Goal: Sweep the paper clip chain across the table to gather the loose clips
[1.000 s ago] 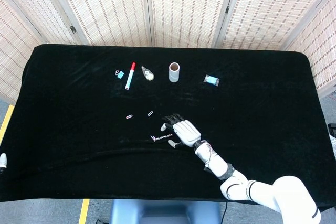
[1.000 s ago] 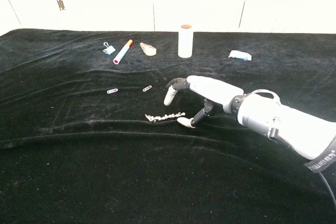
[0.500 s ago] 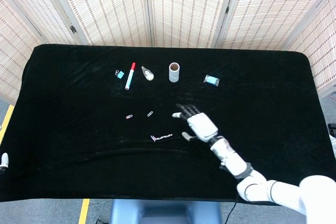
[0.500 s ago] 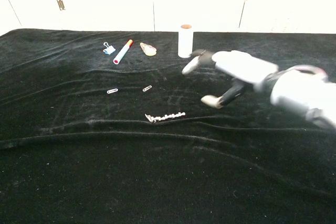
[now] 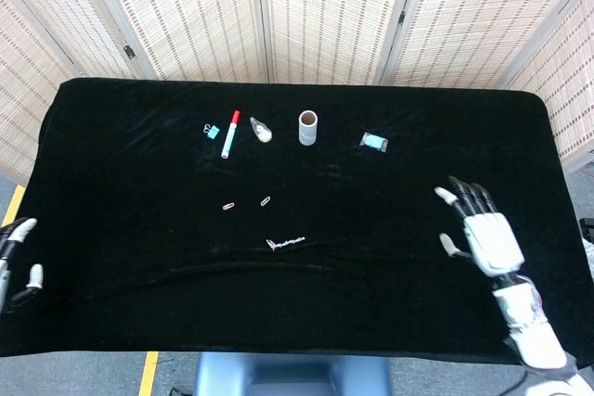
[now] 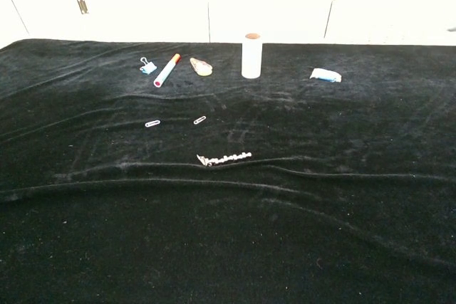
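Paper clip chain lying free near table centre, two loose clips apart at its 11 o'clock, ungathered. Right hand at 3 o'clock, fingers spread, holding nothing; left hand at 9 o'clock edge, grasp unclear. Sweep apparently undone.

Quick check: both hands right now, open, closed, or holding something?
Left hand: only partly in view; cannot be told.
Right hand: open, fingers spread, holding nothing.

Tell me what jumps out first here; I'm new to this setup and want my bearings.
The black cloth covering the whole table stands out first, with a row of small things along its far side: a red-capped marker, a white tube standing upright and a blue binder clip. Nearer the middle lie a short paper clip chain and two loose clips. The right hand hovers open at the right, away from them all.
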Tool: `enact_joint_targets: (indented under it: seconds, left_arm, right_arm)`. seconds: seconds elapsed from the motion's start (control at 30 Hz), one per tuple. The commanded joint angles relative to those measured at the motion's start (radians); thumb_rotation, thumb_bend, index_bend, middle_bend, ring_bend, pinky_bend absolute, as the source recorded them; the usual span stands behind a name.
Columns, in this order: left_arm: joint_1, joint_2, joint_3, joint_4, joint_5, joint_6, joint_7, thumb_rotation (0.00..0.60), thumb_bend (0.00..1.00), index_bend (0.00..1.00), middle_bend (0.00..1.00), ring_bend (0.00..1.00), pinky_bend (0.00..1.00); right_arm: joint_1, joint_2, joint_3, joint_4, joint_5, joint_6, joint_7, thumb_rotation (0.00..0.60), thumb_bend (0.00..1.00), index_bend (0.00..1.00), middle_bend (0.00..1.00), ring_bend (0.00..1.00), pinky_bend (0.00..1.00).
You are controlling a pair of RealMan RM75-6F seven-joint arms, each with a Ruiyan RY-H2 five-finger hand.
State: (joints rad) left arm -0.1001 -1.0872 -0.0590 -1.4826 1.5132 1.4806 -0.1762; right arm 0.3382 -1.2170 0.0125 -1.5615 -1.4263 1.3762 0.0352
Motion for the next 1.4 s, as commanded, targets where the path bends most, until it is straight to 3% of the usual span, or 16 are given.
enact_joint_targets:
  seconds: [0.03, 0.13, 0.2, 0.3, 0.4, 0.53, 0.9, 1.13, 1.4]
  left_arm:
    - [-0.031, -0.041, 0.012, 0.000, 0.049, -0.017, 0.054, 0.600, 0.60, 0.01, 0.17, 0.15, 0.11]
    - [-0.061, -0.079, 0.025, -0.024, 0.086, -0.048, 0.116, 0.600, 0.60, 0.08, 0.30, 0.27, 0.27]
    - [-0.086, -0.108, 0.017, -0.046, 0.113, -0.053, 0.167, 0.600, 0.58, 0.16, 0.45, 0.44, 0.49]
    - [-0.116, -0.161, 0.000, -0.059, 0.145, -0.046, 0.247, 0.600, 0.56, 0.30, 0.64, 0.66, 0.73]
    - [-0.144, -0.190, -0.006, -0.088, 0.141, -0.079, 0.294, 0.600, 0.50, 0.37, 0.76, 0.79, 0.84]
    - [-0.199, -0.157, -0.010, -0.199, 0.056, -0.226, 0.288, 0.600, 0.43, 0.41, 0.82, 0.87, 0.90]
    - [-0.300, -0.180, -0.087, -0.360, -0.212, -0.393, 0.424, 0.600, 0.35, 0.46, 0.93, 0.98, 0.99]
    - [-0.384, -0.251, -0.143, -0.343, -0.399, -0.443, 0.514, 0.600, 0.29, 0.47, 0.95, 1.00, 1.00]
    - [-0.477, -0.305, -0.179, -0.309, -0.530, -0.537, 0.493, 0.600, 0.27, 0.49, 0.96, 1.00, 1.00]
  right_arm:
    - [-0.081, 0.012, -0.041, 0.063, -0.047, 0.084, 0.092, 0.600, 0.41, 0.12, 0.00, 0.00, 0.00]
    - [-0.102, 0.014, -0.046, 0.090, -0.085, 0.116, 0.146, 0.600, 0.41, 0.12, 0.00, 0.00, 0.00]
    - [-0.112, 0.021, -0.043, 0.097, -0.110, 0.142, 0.165, 0.600, 0.41, 0.12, 0.00, 0.00, 0.00]
    - [-0.124, 0.032, -0.038, 0.099, -0.141, 0.176, 0.187, 0.600, 0.41, 0.12, 0.00, 0.00, 0.00]
    - [-0.133, 0.038, -0.032, 0.103, -0.152, 0.190, 0.207, 0.600, 0.41, 0.12, 0.00, 0.00, 0.00]
    - [-0.142, 0.051, -0.021, 0.107, -0.158, 0.200, 0.245, 0.600, 0.41, 0.12, 0.00, 0.00, 0.00]
    - [-0.168, 0.070, 0.004, 0.107, -0.174, 0.236, 0.311, 0.600, 0.41, 0.12, 0.00, 0.00, 0.00]
    - [-0.177, 0.081, 0.021, 0.111, -0.167, 0.238, 0.351, 0.600, 0.41, 0.12, 0.00, 0.00, 0.00]
    - [-0.178, 0.087, 0.040, 0.123, -0.142, 0.211, 0.384, 0.600, 0.41, 0.12, 0.00, 0.00, 0.00]
